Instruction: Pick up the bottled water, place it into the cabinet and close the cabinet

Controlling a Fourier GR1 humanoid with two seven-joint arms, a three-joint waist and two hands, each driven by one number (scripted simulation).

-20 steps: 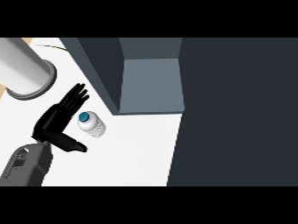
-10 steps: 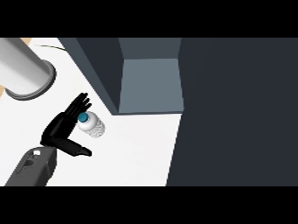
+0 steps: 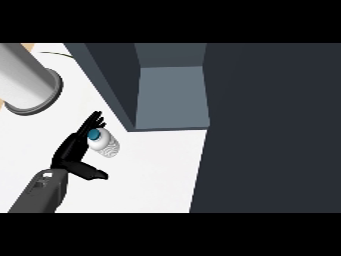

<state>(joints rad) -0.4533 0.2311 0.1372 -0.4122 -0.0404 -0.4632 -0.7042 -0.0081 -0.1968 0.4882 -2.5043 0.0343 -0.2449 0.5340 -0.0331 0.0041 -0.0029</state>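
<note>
- Head view shows the left hand [image 3: 75,147] right up against the bottled water [image 3: 103,142] — a second ago there was already hardly any gap between them, so the hand has moved in only slightly.
- The straight fingers [image 3: 90,123] now lie along the bottle's left side, and the thumb [image 3: 92,172] sticks out low and to the right, away from the bottle.
- So the hand is wide open and holds nothing yet; it only touches the bottle or sits just beside it.
- That means the grab comes next, I think — the fingers and thumb need to curl round the bottle before any lift.
- The bottled water stands on the white counter [image 3: 154,172], blue cap [image 3: 94,134] up, just below and left of the cabinet [image 3: 169,95].
- The cabinet is open at the front, and the grey space inside looks bare — no bottle in it.
- The dark panel [image 3: 276,125] on the right may be its door, but I cannot tell for sure.
- A big grey tube [image 3: 14,77] sits at the top left, well apart from the bottle.
- The right hand does not show at all.
</note>
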